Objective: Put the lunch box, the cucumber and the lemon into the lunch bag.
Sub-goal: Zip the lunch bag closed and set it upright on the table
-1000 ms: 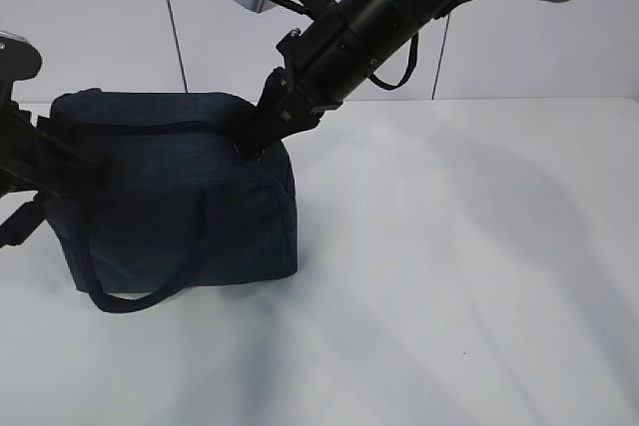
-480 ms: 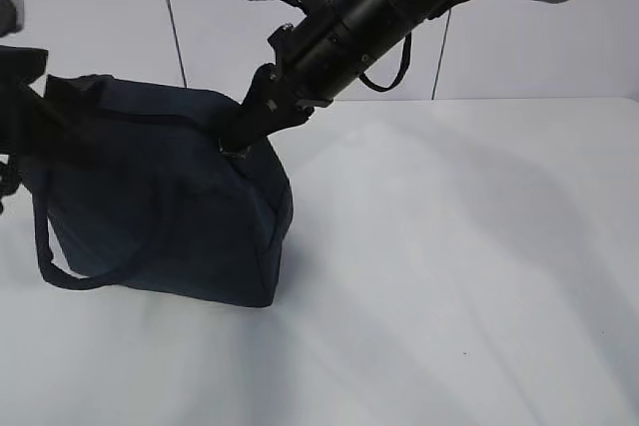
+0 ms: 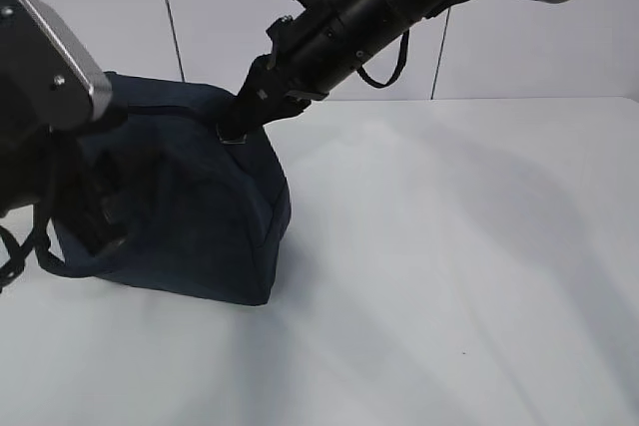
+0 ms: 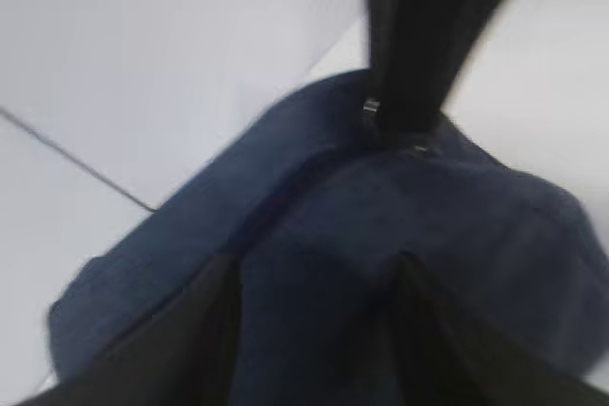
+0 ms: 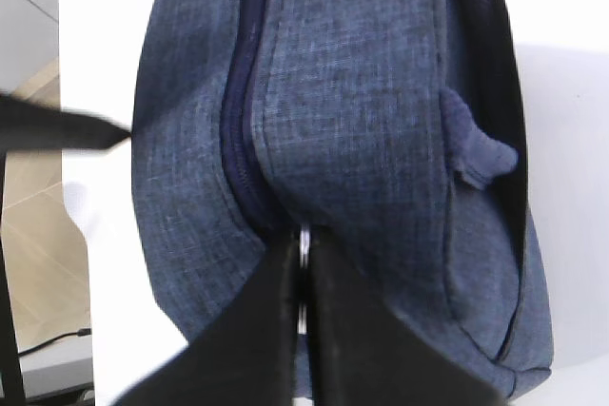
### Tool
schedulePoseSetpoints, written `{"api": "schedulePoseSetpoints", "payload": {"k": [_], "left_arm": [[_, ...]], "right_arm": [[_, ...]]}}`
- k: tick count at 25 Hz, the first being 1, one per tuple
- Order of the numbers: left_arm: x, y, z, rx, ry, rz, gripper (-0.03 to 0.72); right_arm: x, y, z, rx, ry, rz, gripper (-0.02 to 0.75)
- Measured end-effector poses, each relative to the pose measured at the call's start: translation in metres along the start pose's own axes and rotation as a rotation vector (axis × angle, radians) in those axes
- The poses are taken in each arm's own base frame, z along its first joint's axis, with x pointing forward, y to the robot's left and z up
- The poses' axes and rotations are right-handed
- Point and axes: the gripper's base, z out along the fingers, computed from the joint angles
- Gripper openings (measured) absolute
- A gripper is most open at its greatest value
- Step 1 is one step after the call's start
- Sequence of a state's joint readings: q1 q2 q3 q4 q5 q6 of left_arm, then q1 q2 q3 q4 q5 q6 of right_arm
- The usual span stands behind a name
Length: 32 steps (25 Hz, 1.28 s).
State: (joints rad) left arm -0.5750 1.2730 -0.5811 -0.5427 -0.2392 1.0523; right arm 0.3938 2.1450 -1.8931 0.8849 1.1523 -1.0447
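Looming at the left edge of the exterior view, the left gripper point(image 4: 314, 330) straddles the near end of the lunch bag point(image 3: 200, 216), its dark fingers point(image 4: 214, 330) spread apart over the navy fabric; whether they touch it is unclear. To the right, the right gripper point(image 3: 235, 132) slants down from the upper right, its jaws closed on the metal zipper pull point(image 5: 304, 263) at the bag's top corner. The bag sits tilted on the white table point(image 3: 449, 276), zipper closed.

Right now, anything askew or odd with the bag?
Yes: the lunch bag sits tilted on the table, its top leaning left. The right gripper, jaws shut, pinches the zipper end; the zipper looks closed.
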Motion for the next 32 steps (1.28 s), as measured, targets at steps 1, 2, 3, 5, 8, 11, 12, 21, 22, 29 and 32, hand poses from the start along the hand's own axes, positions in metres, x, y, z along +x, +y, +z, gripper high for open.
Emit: {"api": "schedulePoseSetpoints", "payload": {"k": [1,2,3,5,8,11,12,21,22,29,32], "left_arm": [[0.001,-0.003,0.0,0.032,0.012,0.024,0.368],[0.002,-0.005,0.0,0.06,0.024,0.041,0.366],[0.004,-0.008,0.0,0.092,0.04,0.061,0.365],[0.006,-0.012,-0.001,0.134,0.059,0.091,0.364],[0.007,-0.014,-0.001,0.155,0.062,0.147,0.362],[0.009,-0.009,-0.001,0.141,0.066,0.191,0.358],[0.011,-0.005,0.0,0.13,0.071,0.2,0.351],[0.029,0.01,0.009,0.094,0.134,0.282,0.153],[0.03,0.009,0.011,0.099,0.138,0.291,0.146],[0.031,0.008,0.012,0.105,0.143,0.301,0.083],[0.031,0.009,0.013,0.104,0.142,0.302,0.009]], "right_arm": [[0.0,0.0,0.0,0.002,-0.001,0.004,0.008],[0.0,0.0,0.0,0.003,-0.002,0.006,0.008],[0.0,0.0,0.0,0.003,-0.002,0.008,0.008],[0.0,0.0,0.0,0.003,-0.002,0.01,0.008],[0.0,0.0,0.0,-0.004,0.004,0.012,0.008],[0.001,0.002,0.0,-0.024,0.016,0.015,0.008],[0.002,0.003,0.0,-0.031,0.02,0.015,0.008],[0.002,0.004,0.0,-0.047,0.03,0.029,0.008],[0.002,0.004,-0.001,-0.045,0.034,0.026,0.008],[-0.014,0.006,-0.012,-0.012,0.008,0.006,0.008],[-0.016,0.006,-0.015,0.015,0.031,0.015,0.008]]}}
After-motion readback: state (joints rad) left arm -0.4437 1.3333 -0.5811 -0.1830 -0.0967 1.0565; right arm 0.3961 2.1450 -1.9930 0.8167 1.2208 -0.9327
